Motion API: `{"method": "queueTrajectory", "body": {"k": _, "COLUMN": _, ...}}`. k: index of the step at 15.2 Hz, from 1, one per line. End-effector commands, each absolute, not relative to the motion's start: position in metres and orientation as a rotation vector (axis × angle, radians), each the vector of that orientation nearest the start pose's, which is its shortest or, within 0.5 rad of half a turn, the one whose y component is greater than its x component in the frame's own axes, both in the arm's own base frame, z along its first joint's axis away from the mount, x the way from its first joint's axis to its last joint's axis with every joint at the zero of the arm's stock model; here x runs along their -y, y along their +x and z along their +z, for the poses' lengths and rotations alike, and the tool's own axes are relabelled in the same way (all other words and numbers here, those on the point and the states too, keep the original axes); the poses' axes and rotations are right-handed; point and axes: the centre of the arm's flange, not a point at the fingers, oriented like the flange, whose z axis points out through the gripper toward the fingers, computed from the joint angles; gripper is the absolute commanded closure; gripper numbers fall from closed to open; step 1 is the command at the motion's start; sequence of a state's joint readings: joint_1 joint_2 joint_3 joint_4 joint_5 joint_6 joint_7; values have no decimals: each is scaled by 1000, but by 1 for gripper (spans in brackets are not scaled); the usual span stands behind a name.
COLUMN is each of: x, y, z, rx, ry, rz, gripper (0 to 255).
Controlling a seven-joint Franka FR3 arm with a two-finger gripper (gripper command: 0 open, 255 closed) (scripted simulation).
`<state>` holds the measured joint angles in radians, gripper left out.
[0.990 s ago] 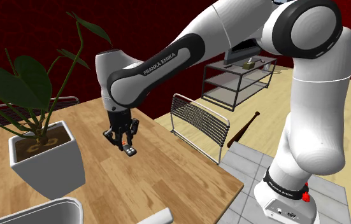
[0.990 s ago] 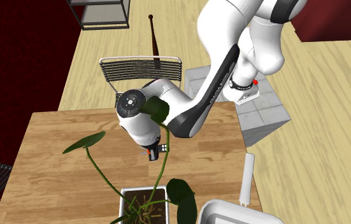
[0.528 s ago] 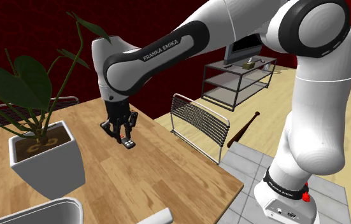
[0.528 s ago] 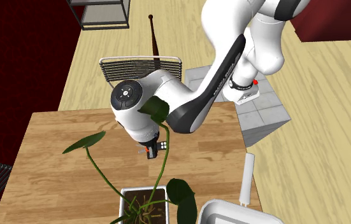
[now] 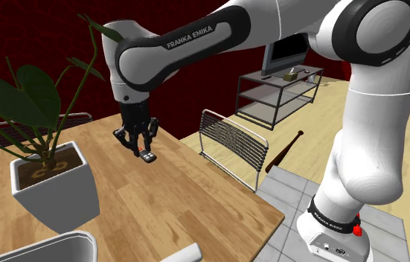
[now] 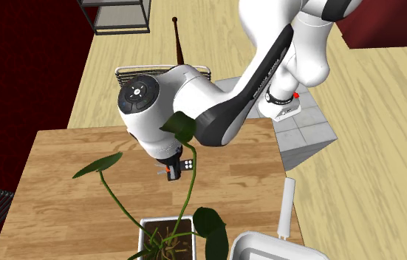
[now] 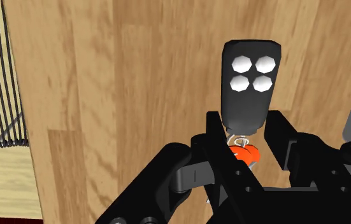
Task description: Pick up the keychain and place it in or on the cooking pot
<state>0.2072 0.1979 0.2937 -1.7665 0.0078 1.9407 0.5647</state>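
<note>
The keychain is a black fob (image 7: 251, 83) with white buttons, a small ring and an orange tag (image 7: 244, 154). My gripper (image 7: 247, 137) is shut on it at the ring end, so the fob sticks out beyond the fingertips. In the shoulder view the gripper (image 5: 139, 146) hangs above the wooden table (image 5: 196, 193) with the fob (image 5: 148, 157) clear of the surface. From the second exterior view the fob (image 6: 187, 165) shows below the wrist. The white cooking pot (image 5: 47, 249) sits at the table's near corner, its long handle (image 6: 288, 207) pointing away from it.
A large plant in a white square planter (image 5: 54, 186) stands between the gripper and the pot, its leaves reaching up near the arm. A wire chair (image 5: 233, 145) lines the table's far edge. On the floor beyond it lie a bat (image 5: 285, 152) and a shelf unit (image 5: 281, 89).
The gripper has risen with the keychain, lifting it off the table and drifting slightly toward the shoulder view's left. The grip has stayed shut.
</note>
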Motion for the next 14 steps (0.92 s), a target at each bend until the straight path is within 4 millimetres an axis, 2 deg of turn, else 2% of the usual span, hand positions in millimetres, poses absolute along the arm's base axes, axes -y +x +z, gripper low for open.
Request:
{"method": "queueTrajectory", "body": {"k": 1, "x": -287, "y": 541, "z": 461, "rx": -111, "ry": -3091, "rz": 71, "gripper": 255}}
{"method": "queueTrajectory", "body": {"k": 14, "x": -287, "y": 541, "z": 530, "rx": -111, "ry": -3091, "rz": 71, "gripper": 255}}
